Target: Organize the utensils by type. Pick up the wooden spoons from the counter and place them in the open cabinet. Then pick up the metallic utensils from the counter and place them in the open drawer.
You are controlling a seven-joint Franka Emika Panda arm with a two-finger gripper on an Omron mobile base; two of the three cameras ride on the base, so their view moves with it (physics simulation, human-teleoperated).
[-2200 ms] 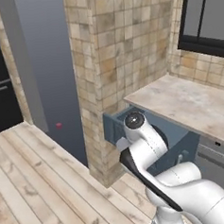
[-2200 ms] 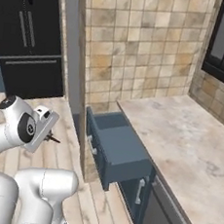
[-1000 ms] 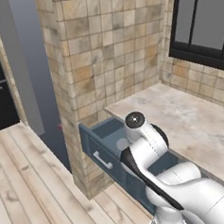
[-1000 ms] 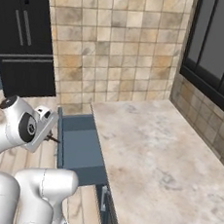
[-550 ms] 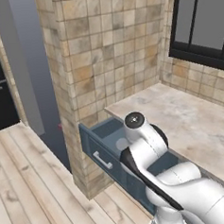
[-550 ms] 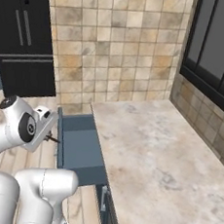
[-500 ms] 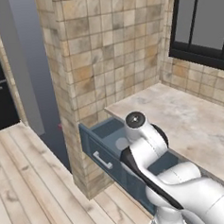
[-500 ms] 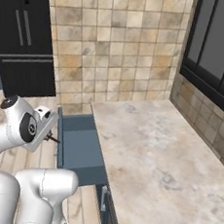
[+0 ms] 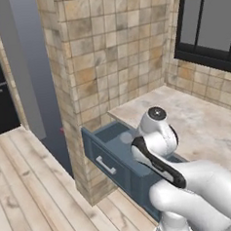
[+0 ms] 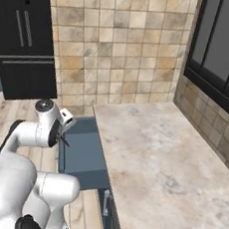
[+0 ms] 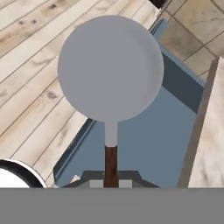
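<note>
Claw: gripper (image 10: 62, 140) is seen closed on the thin dark handle of a round-headed utensil (image 11: 110, 70); fingertips mostly cut off at bottom edge of hand view, so exact contact pts are prob. hidden.
Utensil: grey disc head sticks out straight ahead of the claw, w/ a short grey neck, then a brown-black handle running back between the fingers.
Position: utensil is held above the open drawer (image 11: 148, 144), head over the drawer's front corner and the wood floor (image 11: 30, 65) beyond it.
Drawer: pulled out, blue inside, silver bar handle on front (image 9: 107, 166).
Counter (image 10: 161, 161): lies just beside the drawer.
</note>
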